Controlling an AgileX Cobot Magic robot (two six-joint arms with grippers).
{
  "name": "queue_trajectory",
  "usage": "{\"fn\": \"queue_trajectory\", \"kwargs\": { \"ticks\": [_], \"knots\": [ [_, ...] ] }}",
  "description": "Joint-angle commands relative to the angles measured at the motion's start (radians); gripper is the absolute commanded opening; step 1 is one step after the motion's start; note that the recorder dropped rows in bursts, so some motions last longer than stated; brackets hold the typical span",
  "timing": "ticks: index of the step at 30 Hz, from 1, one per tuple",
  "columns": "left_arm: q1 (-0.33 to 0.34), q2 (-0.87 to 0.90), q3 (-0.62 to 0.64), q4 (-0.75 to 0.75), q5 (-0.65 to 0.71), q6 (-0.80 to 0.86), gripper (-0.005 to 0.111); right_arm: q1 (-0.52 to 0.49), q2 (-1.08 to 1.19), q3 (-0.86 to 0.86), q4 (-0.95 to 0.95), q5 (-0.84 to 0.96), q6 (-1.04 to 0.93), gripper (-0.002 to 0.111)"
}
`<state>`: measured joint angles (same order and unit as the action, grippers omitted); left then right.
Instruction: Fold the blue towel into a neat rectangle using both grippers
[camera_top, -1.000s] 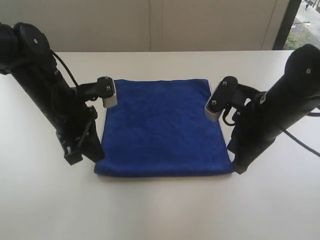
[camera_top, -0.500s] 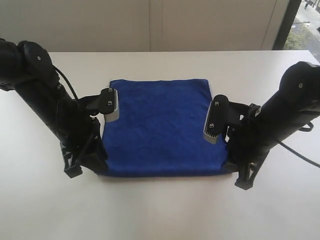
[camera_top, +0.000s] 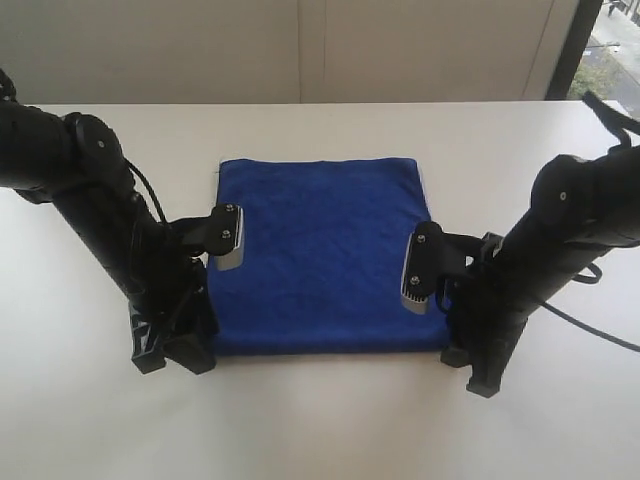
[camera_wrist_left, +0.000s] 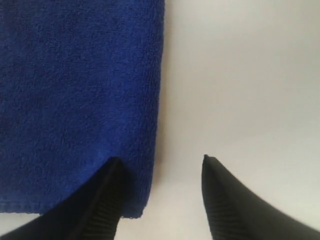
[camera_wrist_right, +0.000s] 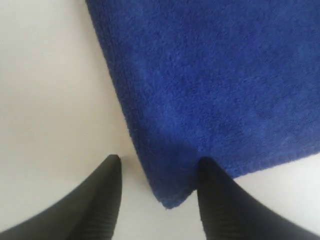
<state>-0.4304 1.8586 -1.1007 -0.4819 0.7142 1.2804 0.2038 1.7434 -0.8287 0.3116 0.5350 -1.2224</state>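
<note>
The towel (camera_top: 320, 240) lies flat in the middle of the table (camera_top: 320, 430), and your two arms stand at its near corners. The left gripper (camera_wrist_left: 160, 159) is spread wide and holds nothing: one finger (camera_wrist_left: 100, 200) hangs over the cloth and the other over bare table, with the towel's near edge running between them. The right gripper (camera_wrist_right: 159, 159) is just as wide and just as empty, and the towel's corner sits in the gap between its fingers. Your main risk is a poor bite. If you close from here without getting down to the surface, the fingers may pinch only the pile, or slide off the hem and come up with nothing. On the right the corner lies close to one finger, so a small drift sideways could leave you gripping air. Soft cloth of this kind is likely to bunch, so a finger pressed into it may drag a wrinkle inward and spoil the straight edge. You should also watch that both sides catch alike; if one grips deeper than the other, the fold will probably come out skewed. I cannot tell how many layers lie at the edge, so you may catch only the top one.
</note>
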Motion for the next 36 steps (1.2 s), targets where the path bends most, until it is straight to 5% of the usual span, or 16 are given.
{"fn": "queue_trajectory", "kwargs": {
  "ticks": [1, 7, 20, 23, 30, 36],
  "knots": [
    [-0.002, 0.029, 0.007, -0.022, 0.017, 0.007, 0.045, -0.001, 0.027, 0.005, 0.007, -0.021, -0.015, 0.034],
    [-0.002, 0.033, 0.007, -0.022, 0.04, 0.007, 0.0, -0.001, 0.027, 0.005, 0.005, -0.019, -0.015, 0.003],
    [-0.002, 0.033, 0.007, -0.01, 0.041, 0.007, 0.0, -0.001, 0.025, 0.005, 0.005, -0.009, -0.013, 0.0],
    [-0.002, 0.033, 0.007, -0.004, 0.029, 0.016, 0.008, -0.001, 0.025, 0.005, 0.005, -0.009, -0.013, 0.0],
    [-0.002, 0.005, 0.007, 0.008, 0.029, 0.024, 0.047, -0.001, 0.025, 0.005, 0.005, -0.011, -0.013, 0.0],
    [-0.002, 0.003, 0.007, 0.011, 0.012, 0.024, 0.05, -0.001, 0.025, 0.005, 0.005, -0.015, -0.011, 0.0]
  ]
}}
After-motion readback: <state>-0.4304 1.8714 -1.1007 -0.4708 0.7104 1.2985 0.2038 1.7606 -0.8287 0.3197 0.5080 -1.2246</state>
